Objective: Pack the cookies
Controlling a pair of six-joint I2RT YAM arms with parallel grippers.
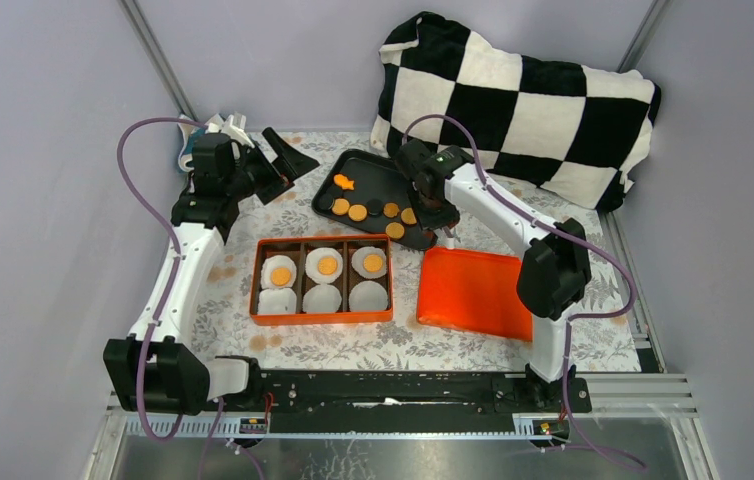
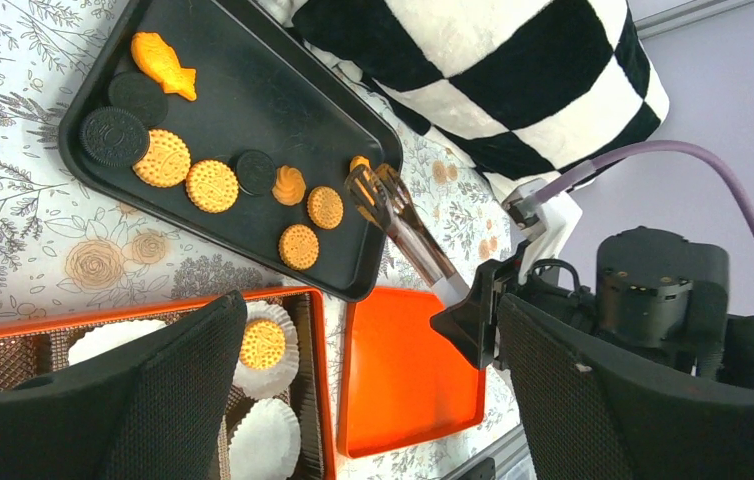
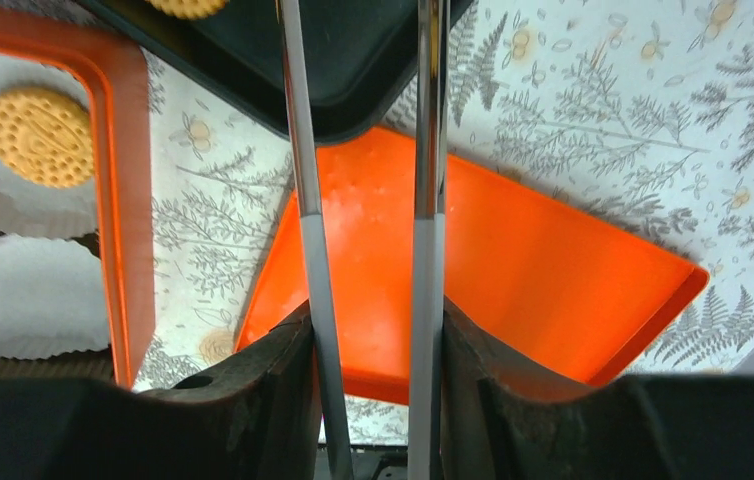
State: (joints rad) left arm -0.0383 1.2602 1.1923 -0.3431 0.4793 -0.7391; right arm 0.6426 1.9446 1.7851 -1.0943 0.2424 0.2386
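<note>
Orange cookies lie on a black tray, among them a fish shape and round discs. Three more sit in paper cups in the back row of the orange box. My right gripper is shut on metal tongs, whose two arms run between its fingers in the right wrist view. The tong tips are at a small orange cookie at the tray's right edge; I cannot tell if they hold it. My left gripper is open and empty at the back left.
An orange lid lies right of the box. Dark sandwich biscuits share the tray. The box's front row holds empty white cups. A black-and-white checked pillow lies at the back right. Grey walls enclose the floral cloth.
</note>
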